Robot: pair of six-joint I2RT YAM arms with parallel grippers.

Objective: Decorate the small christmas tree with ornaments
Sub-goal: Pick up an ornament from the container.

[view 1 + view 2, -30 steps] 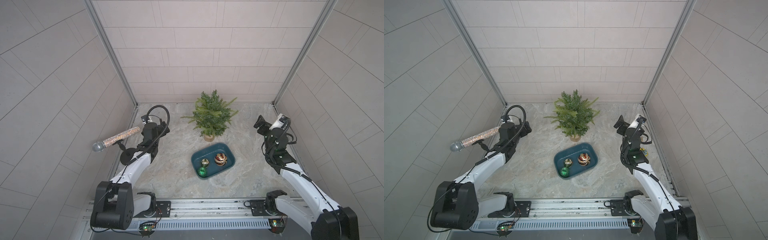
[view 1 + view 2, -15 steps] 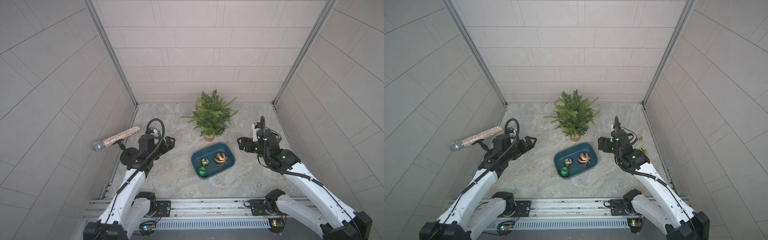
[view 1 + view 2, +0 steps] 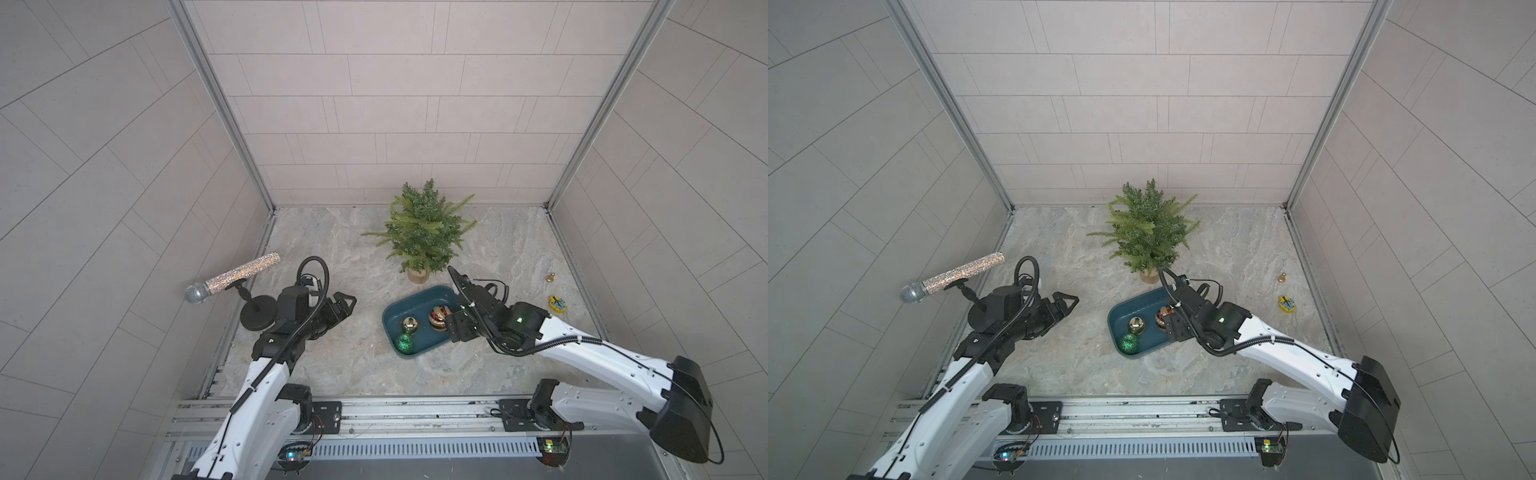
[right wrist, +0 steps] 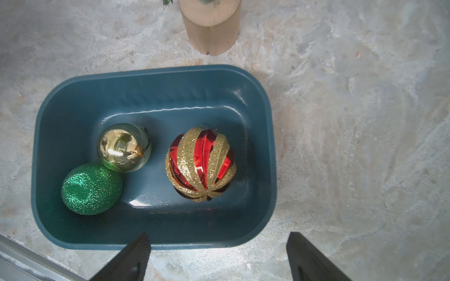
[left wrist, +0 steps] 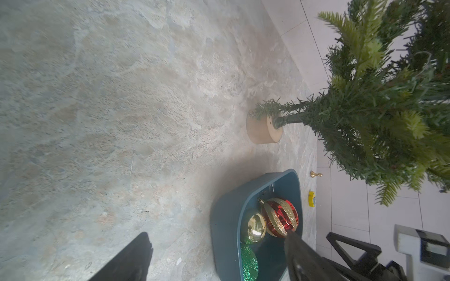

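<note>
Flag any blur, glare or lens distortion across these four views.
Left wrist view: the floor and the small christmas tree look sharp. Right wrist view: sharp, with glare spots on the gold ball and the teal tray. Both top views: even light, side wall lines bowed by the lens.

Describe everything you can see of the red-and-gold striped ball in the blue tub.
The red-and-gold ball is the largest of three baubles: glossy red segments alternating with gold glitter stripes that converge at its ends. It looks like shiny plastic, intact. It lies on its side on the floor of the blue tub, apart from the gold ball and green ball. Nothing else touches it; the open right pincer is short of it.
</note>
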